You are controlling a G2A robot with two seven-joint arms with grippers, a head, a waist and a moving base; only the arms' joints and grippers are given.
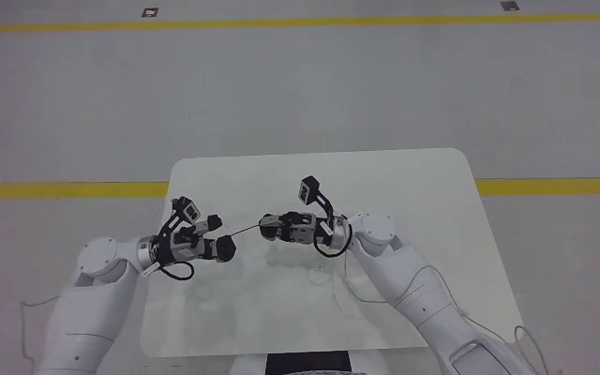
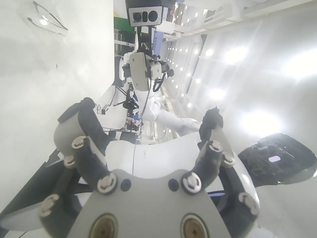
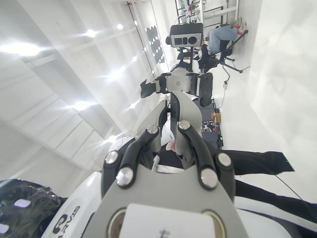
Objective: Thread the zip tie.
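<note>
A thin dark zip tie [image 1: 248, 229] hangs level above the white table [image 1: 403, 187], between my two grippers. My right gripper [image 1: 266, 225] is shut on one end of it; in its own wrist view the fingers [image 3: 176, 110] are pressed together. The tie's free tip points at my left gripper [image 1: 221, 236], which faces it with its jaws wide open, the tip about level with the gap. In the left wrist view the two black fingertips [image 2: 213, 120] stand far apart with nothing between them, and the right gripper [image 2: 142, 71] is straight ahead. From the right wrist view the left gripper [image 3: 177, 86] also shows spread.
Both arms hover over the near middle of the table. Its far half and right side [image 1: 422, 262] are bare. A thin looped shadow [image 2: 48, 22] lies on the tabletop. Yellow floor lines [image 1: 281, 22] run beyond the table.
</note>
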